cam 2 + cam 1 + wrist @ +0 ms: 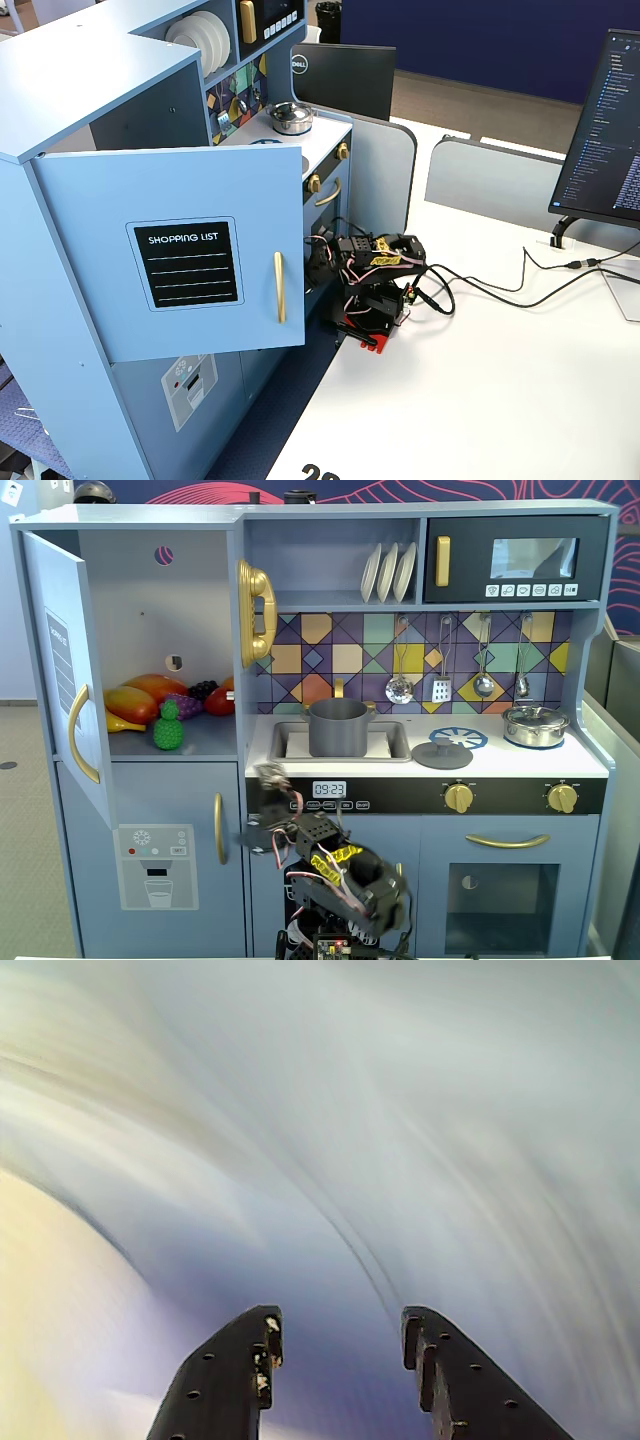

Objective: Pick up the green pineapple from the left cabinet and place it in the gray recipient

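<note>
End effector open, low, green pineapple well above-left

"SHOPPING LIST" in white on a black panel on the open cabinet door; "09:23" on the oven clock; Dell badge on a monitor back at 12 o'clock.

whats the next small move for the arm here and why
Probably lift and swing the pincer up toward the open left cabinet. The arm sits folded low in front of the kitchen, its pincer open and empty, far below the green pineapple, which stands at the shelf's front edge beside other toy fruit. The gray recipient waits in the sink, empty as far as visible.
</note>
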